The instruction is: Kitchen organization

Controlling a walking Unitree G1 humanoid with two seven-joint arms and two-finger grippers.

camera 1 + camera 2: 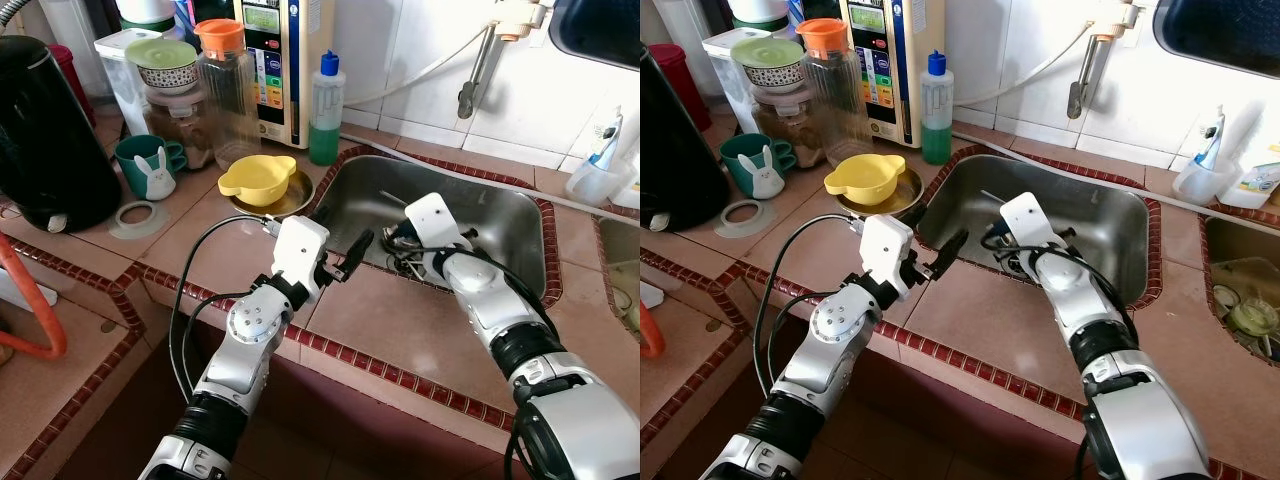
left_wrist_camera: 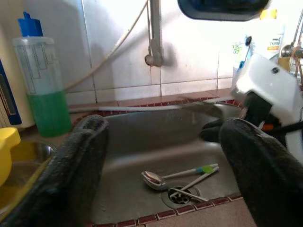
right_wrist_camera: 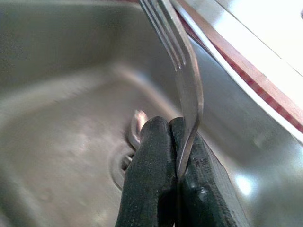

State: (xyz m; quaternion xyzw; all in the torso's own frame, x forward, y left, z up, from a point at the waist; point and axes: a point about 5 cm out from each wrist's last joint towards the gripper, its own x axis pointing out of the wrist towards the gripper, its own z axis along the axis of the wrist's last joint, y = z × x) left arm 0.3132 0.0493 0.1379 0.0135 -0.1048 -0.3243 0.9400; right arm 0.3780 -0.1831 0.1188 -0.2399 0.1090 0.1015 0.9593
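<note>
— What have you got in the right gripper [image 3: 176, 142]?

— A fork [image 3: 182, 71]. My two black fingers are pressed together on its handle, tines pointing away from me, and I'm holding it down inside the sink [image 1: 505, 215].

— What else is in that sink?

— A spoon [image 2: 158, 178] lies by the drain [image 2: 181, 196], with a green-tipped utensil [image 2: 203, 169] and another thin handle beside it; what those two are I can't quite tell.

— And your left gripper [image 1: 352, 257]?

— Spread wide, holding nothing, hovering over the counter [image 1: 400, 320] at the sink's near-left corner.

— The containers on the counter?

— A yellow bowl [image 1: 257, 178] sits in a metal dish [image 1: 290, 200] just left of the sink. Behind it a bottle [image 1: 325, 108] holds green liquid, roughly a third full. A clear jug [image 1: 227, 85] with an orange lid looks empty. Left of that, a lidded bowl [image 1: 165, 62] rests on a jar [image 1: 172, 122], a rabbit mug [image 1: 145, 165] in front.
</note>
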